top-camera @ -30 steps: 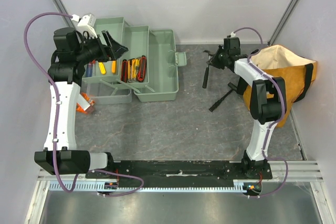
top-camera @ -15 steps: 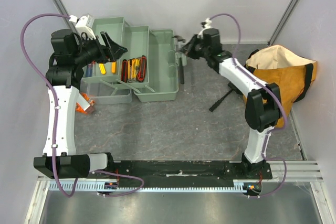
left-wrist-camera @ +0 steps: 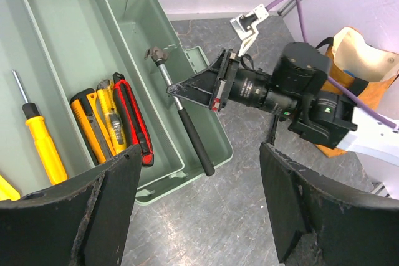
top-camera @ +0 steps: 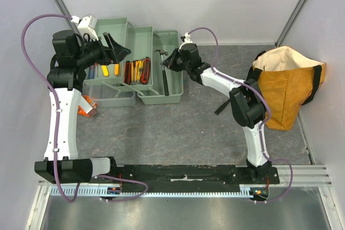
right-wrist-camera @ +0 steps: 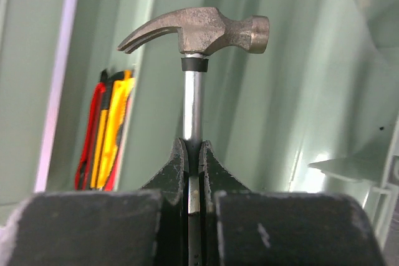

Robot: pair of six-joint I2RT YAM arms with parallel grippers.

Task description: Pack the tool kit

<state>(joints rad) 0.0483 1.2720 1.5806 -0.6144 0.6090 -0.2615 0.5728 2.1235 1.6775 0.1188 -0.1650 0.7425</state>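
The pale green toolbox (top-camera: 176,87) stands open at the back left, its trays spread out. My right gripper (top-camera: 171,62) is shut on the steel shaft of a hammer (top-camera: 164,79), holding it over the box's rightmost compartment. The right wrist view shows the hammer (right-wrist-camera: 199,29) head up, pinched just below it by that gripper (right-wrist-camera: 193,154). Red and yellow utility knives (top-camera: 137,71) lie in the middle tray and screwdrivers (top-camera: 105,69) in the left one. My left gripper (top-camera: 116,47) hovers open over the trays, holding nothing; its wrist view shows the hammer (left-wrist-camera: 181,113) between the wide fingers (left-wrist-camera: 118,179).
An orange-tan bag (top-camera: 288,84) with black straps stands at the right. A black-handled tool (top-camera: 226,103) lies on the grey table beside it. A small orange object (top-camera: 87,107) lies left of the toolbox, next to the left arm.
My right arm has swung left from beside the bag to over the toolbox, carrying the hammer with it. The left arm has barely moved.
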